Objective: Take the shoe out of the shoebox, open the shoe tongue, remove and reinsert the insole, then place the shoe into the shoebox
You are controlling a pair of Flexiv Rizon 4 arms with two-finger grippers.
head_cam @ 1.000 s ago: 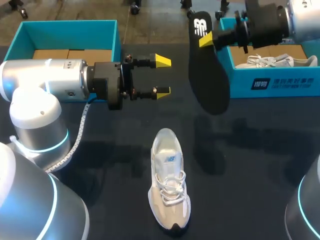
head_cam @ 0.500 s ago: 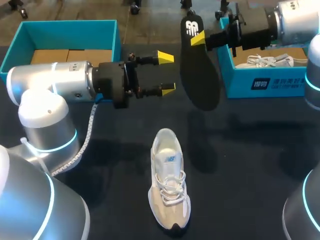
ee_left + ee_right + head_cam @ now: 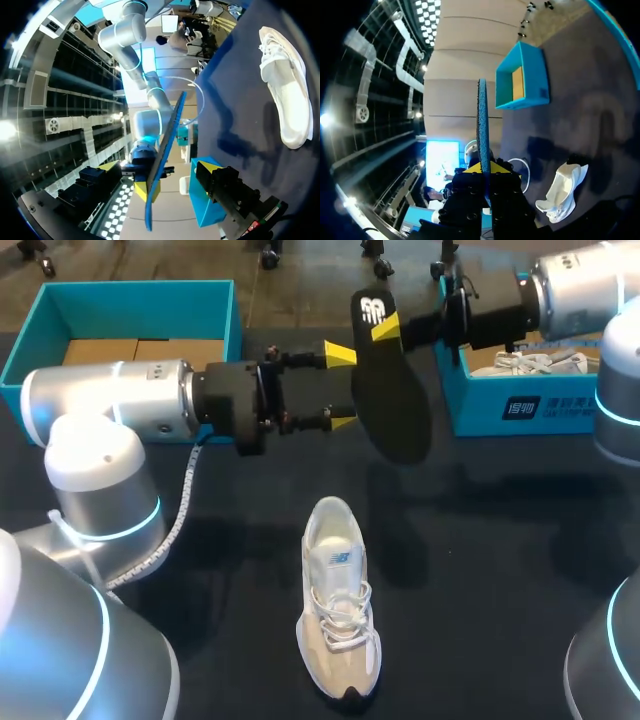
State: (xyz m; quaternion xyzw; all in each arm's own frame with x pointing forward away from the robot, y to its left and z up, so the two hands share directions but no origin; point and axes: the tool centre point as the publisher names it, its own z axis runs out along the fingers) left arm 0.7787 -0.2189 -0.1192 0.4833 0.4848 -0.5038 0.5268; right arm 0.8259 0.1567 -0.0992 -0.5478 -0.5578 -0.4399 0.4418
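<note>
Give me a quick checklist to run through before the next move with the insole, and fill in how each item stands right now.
1. Right pincer shut on the insole: ok, clamped near one end.
2. Left pincer open: ok, fingers apart.
3. Insole touching the left fingers: cannot tell; its edge hangs right at their tips.
4. Shoe upright on the table, opening up: ok.
5. Tongue pulled open: cannot tell.
</note>
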